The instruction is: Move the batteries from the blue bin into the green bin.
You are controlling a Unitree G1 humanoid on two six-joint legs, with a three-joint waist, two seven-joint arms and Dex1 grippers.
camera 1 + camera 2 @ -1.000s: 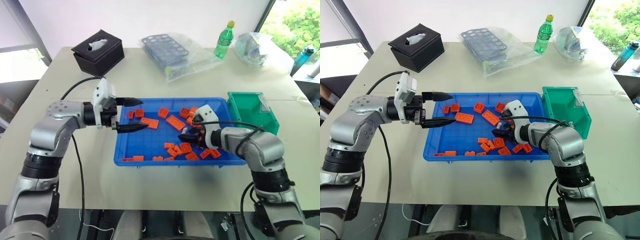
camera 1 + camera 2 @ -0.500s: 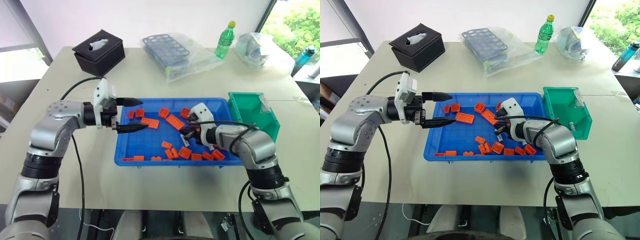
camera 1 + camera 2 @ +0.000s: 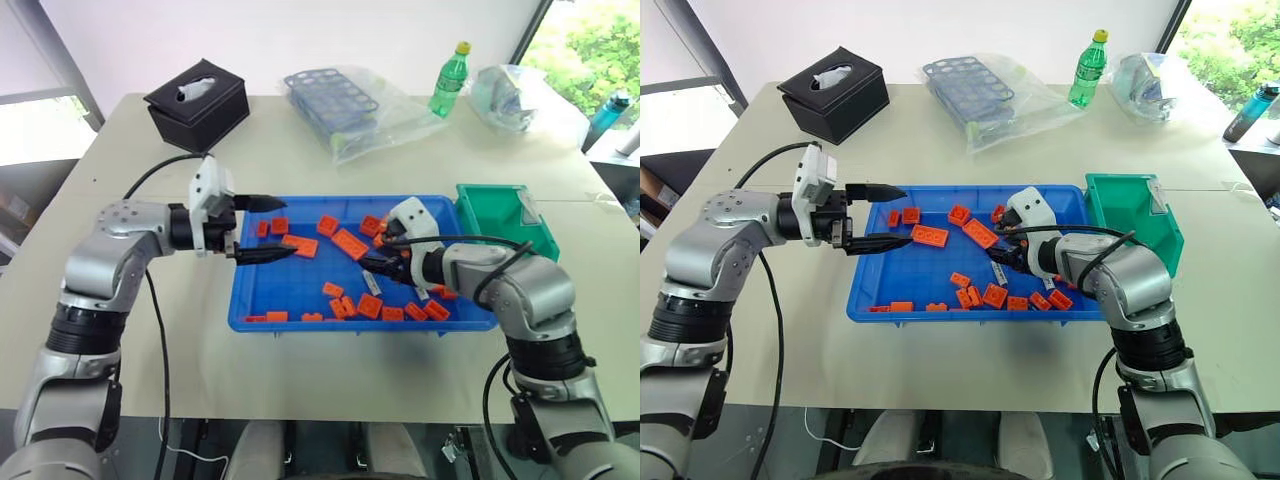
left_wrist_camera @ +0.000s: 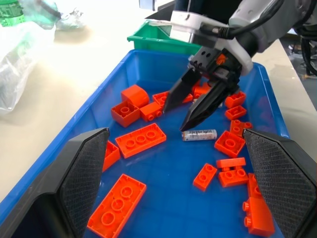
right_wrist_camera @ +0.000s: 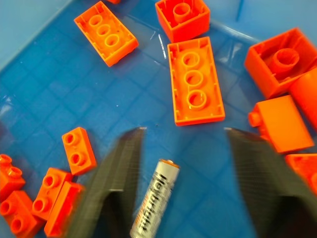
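One battery [image 4: 198, 135] lies flat on the floor of the blue bin [image 3: 262, 296], in the right-centre part of the tray in the head views, among scattered orange bricks [image 3: 351, 244]. The right gripper [image 4: 185, 108] hangs just above it with its two black fingers parted and nothing between them; in the left wrist view the fingertips point down toward the battery's end without touching it, and in the right wrist view the silvery cylinder [image 5: 153, 198] lies on the tray floor between the two spread fingers. A long three-stud brick [image 5: 194, 84] sits just beyond the battery's tip, and smaller bricks lie close on either side.

At the left end of the tray the left gripper [image 3: 263, 229] is held level over the rim, pointing toward the frame's right, its fingers wide apart and empty.

At the right end of the blue bin, touching or just beside it, stands the green bin [image 3: 505, 228]; what it contains cannot be made out from here.

Farther back on the pale surface [image 3: 130, 330], toward the upper part of the frame, are a black tissue box [image 3: 197, 101] at upper left, a blue rack inside a clear plastic bag [image 3: 340, 102] near the top centre, a green bottle [image 3: 449, 79] with a yellow cap to its right, and another crumpled clear bag [image 3: 520, 95] at upper right. A black cable [image 3: 156, 315] trails from the left arm down past the near edge of the surface.
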